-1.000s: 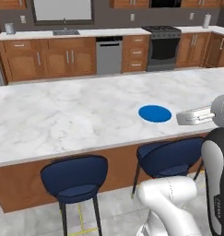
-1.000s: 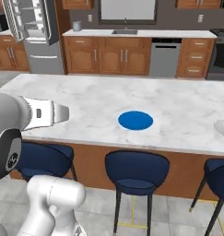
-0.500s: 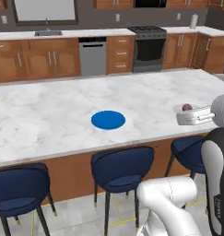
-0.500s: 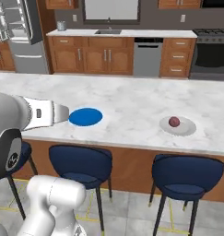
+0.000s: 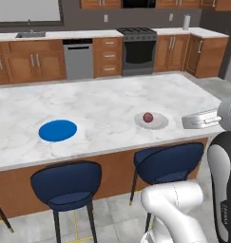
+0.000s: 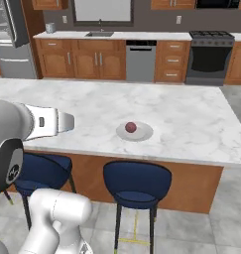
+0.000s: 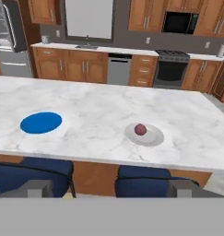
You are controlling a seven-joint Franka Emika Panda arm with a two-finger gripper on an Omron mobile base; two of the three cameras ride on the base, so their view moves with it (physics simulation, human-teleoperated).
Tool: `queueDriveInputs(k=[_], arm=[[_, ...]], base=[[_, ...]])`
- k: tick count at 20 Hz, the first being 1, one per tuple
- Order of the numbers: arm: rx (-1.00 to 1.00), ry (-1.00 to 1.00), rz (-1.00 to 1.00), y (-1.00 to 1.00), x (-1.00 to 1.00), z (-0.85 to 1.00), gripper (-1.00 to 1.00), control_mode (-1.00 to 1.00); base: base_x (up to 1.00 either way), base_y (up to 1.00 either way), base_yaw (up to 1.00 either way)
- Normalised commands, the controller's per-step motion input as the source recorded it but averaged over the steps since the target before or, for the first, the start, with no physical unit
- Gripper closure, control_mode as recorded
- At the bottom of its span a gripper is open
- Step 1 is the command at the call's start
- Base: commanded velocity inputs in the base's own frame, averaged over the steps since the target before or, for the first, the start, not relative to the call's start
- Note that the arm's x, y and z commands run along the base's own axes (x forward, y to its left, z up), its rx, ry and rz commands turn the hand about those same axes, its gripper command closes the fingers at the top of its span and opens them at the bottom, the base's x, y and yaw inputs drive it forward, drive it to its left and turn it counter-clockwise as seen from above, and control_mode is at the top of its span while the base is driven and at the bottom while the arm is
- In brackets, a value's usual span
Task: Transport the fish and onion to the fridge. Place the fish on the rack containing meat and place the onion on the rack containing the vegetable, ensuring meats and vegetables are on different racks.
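The onion (image 5: 148, 117) (image 6: 131, 127) (image 7: 140, 129) is a small dark red ball resting on a pale round plate (image 5: 159, 123) (image 6: 142, 133) (image 7: 150, 136) near the front edge of the marble island. My gripper (image 7: 109, 188) is open and holds nothing; its two fingertips (image 7: 37, 188) rise at the bottom of the hand view, well short of the island and apart from the onion. The fridge (image 6: 13, 39) (image 7: 7, 39) stands grey at the far left, beyond the island. The fish is out of view.
A flat blue plate (image 5: 58, 130) (image 7: 41, 122) lies left of the onion's plate. Blue bar stools (image 5: 67, 182) (image 6: 137, 181) line the island's (image 5: 107, 102) near side. Wooden cabinets, a dishwasher (image 5: 78, 58) and a black stove (image 5: 138, 51) run along the back wall.
The base has driven to the right along the island, so the whole scene has slid left. The plate with the onion has come into view. The gripper has stayed open.
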Motion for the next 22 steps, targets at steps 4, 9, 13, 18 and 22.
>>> queueDriveInputs(k=[4, 9, 13, 18, 22], arm=[[0.0, 0.0, 0.0, 0.0, 0.0, 0.0, -1.0, 1.0], [0.0, 0.0, 0.0, 0.0, 0.0, 0.0, -1.0, 1.0], [0.0, 0.0, 0.0, 0.0, 0.0, 0.0, -1.0, 1.0], [0.0, 0.0, 0.0, 0.0, 0.0, 0.0, -1.0, 1.0], [0.0, 0.0, 0.0, 0.0, 0.0, 0.0, -1.0, 1.0]], base=[[0.44, -0.57, 0.1], [0.94, 0.0, 0.0], [1.0, -0.01, 0.0], [1.0, -0.09, 0.02], [1.0, -0.06, 0.12]])
